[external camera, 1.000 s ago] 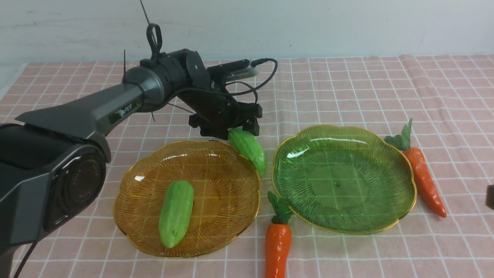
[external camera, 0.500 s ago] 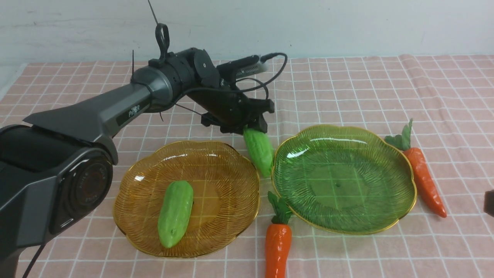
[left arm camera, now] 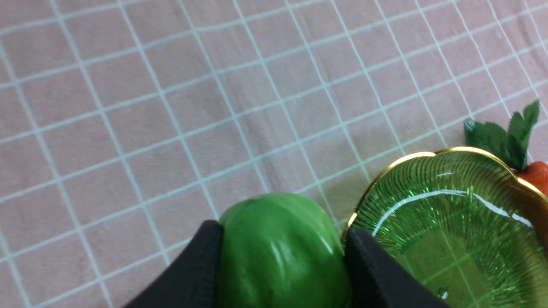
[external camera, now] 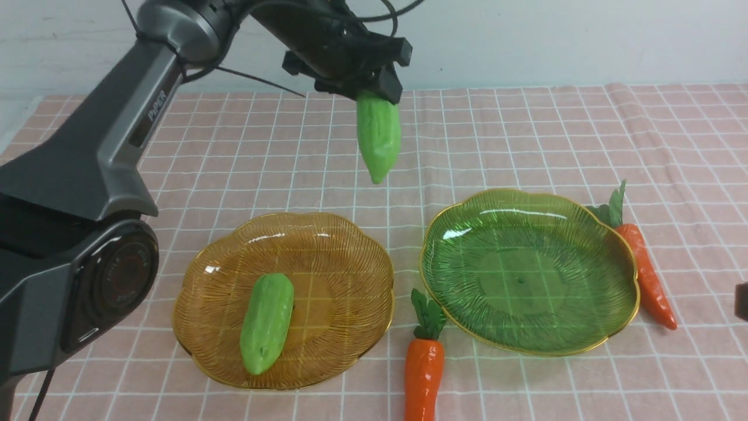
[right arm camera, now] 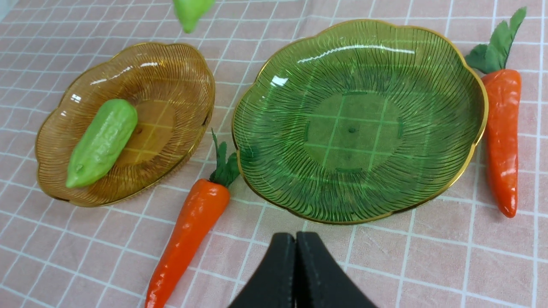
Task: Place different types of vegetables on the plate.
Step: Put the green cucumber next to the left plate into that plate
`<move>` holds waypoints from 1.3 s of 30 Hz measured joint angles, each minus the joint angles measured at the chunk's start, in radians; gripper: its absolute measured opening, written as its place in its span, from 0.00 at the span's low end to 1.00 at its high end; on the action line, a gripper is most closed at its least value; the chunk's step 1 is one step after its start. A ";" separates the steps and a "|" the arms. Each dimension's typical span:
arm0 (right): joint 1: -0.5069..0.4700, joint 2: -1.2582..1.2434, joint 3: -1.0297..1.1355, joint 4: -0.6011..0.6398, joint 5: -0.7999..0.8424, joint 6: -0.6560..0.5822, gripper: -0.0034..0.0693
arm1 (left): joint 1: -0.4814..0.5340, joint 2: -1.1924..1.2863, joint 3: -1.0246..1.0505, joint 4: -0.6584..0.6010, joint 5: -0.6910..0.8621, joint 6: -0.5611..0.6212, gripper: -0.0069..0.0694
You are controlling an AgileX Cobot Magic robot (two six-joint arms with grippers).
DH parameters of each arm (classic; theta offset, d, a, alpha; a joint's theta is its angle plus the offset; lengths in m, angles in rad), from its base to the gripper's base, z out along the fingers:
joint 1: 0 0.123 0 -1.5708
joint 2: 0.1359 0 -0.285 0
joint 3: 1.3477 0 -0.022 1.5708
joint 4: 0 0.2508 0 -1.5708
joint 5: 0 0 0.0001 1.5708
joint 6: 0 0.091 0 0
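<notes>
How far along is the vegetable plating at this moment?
Done: one light-green gourd lies in the amber plate. In hand: the left end effector holds the second gourd in the air. Left: the green plate is empty; the middle carrot and right carrot lie on the cloth.

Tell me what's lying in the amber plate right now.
One light-green gourd lies in the amber plate, toward its left side. The checked cloth shows through the plate. The patch beneath the gourd is hidden.
</notes>
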 joint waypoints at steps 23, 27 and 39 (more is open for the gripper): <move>0.000 0.926 -0.342 -0.568 -0.094 0.412 0.17 | -0.143 -0.516 1.119 0.299 -0.154 -0.049 0.45; 0.000 1.042 -0.342 -0.564 -0.140 0.412 0.39 | -0.143 -0.492 1.120 0.299 -0.177 -0.037 0.46; 0.000 1.196 -0.362 -0.488 -0.227 0.362 0.59 | -0.143 -0.457 1.106 0.314 -0.220 -0.045 0.76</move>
